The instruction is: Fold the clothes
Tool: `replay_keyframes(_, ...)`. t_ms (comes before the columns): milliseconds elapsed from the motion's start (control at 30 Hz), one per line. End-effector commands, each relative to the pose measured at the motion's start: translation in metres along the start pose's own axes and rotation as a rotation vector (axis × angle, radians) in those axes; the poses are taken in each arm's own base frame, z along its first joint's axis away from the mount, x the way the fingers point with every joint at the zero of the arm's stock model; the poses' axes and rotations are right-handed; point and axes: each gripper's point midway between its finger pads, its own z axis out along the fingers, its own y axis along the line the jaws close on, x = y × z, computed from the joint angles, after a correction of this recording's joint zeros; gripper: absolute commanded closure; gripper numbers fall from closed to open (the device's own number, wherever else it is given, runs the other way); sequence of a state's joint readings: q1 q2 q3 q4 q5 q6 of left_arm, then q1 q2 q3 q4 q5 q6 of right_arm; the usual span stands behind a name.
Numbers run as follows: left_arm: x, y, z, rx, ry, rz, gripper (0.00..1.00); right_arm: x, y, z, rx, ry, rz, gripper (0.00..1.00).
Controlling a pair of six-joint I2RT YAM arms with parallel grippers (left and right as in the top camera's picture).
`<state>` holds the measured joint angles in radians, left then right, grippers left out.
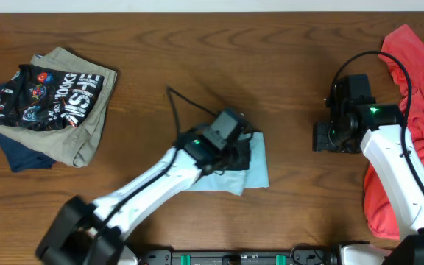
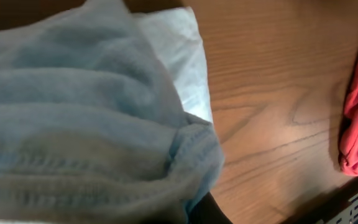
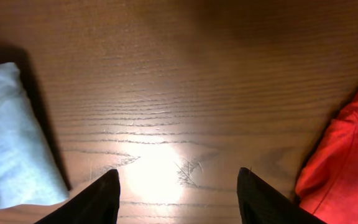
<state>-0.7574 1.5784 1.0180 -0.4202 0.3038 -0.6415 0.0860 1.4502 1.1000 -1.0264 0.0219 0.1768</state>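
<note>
Left gripper (image 1: 235, 151), buried in the pale-blue fleece garment (image 2: 73, 124), grip unclear; the fold should land edge-to-edge, flat. Right gripper (image 3: 178, 186): fingers apart, empty.

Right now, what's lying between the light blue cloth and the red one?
Just bare table, under the right gripper; the right wrist view shows it.

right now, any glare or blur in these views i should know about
Right wrist: bright glare on the table by the open right gripper. Left wrist: the light blue garment fills about the left half of the frame, soft and out of focus. Overhead: evenly lit, sharp except for the moving left arm, which is blurred.
</note>
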Motion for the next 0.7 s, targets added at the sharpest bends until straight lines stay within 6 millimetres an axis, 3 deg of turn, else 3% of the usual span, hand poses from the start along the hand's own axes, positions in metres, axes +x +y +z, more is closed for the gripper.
replay_keyframes(0, -0.003, -0.024, 0.009, 0.109, 0.022, -0.004, 0.93, 0.003, 0.000, 0.001, -0.008, 0.014, 0.015, 0.42)
replay_keyframes(100, -0.010, -0.039, 0.011, 0.181, 0.003, 0.016, 0.93, 0.003, 0.000, 0.002, -0.009, 0.014, 0.015, 0.42)
replay_keyframes(133, -0.012, -0.041, 0.011, 0.187, -0.004, 0.009, 0.89, 0.003, 0.000, 0.002, -0.010, 0.015, 0.015, 0.42)
replay_keyframes(233, -0.017, -0.045, 0.011, 0.206, -0.022, 0.012, 0.57, 0.003, 0.004, 0.002, -0.033, 0.019, 0.015, 0.42)
replay_keyframes(267, -0.018, -0.049, 0.010, 0.225, -0.024, 0.019, 0.52, 0.004, 0.005, 0.001, -0.038, 0.019, 0.015, 0.42)
replay_keyframes(333, -0.019, -0.062, 0.005, 0.295, -0.020, 0.049, 0.46, 0.004, 0.007, 0.001, -0.049, 0.020, 0.011, 0.42)
replay_keyframes(433, -0.029, -0.077, -0.007, 0.396, -0.047, 0.132, 0.44, 0.004, 0.015, 0.001, -0.093, 0.022, -0.017, 0.42)
replay_keyframes(533, -0.049, -0.056, -0.023, 0.369, -0.094, 0.111, 0.44, 0.007, 0.046, -0.004, -0.263, 0.025, -0.155, 0.41)
replay_keyframes(667, -0.069, -0.002, -0.046, 0.274, -0.128, 0.016, 0.44, 0.020, 0.097, -0.022, -0.524, 0.016, -0.361, 0.40)
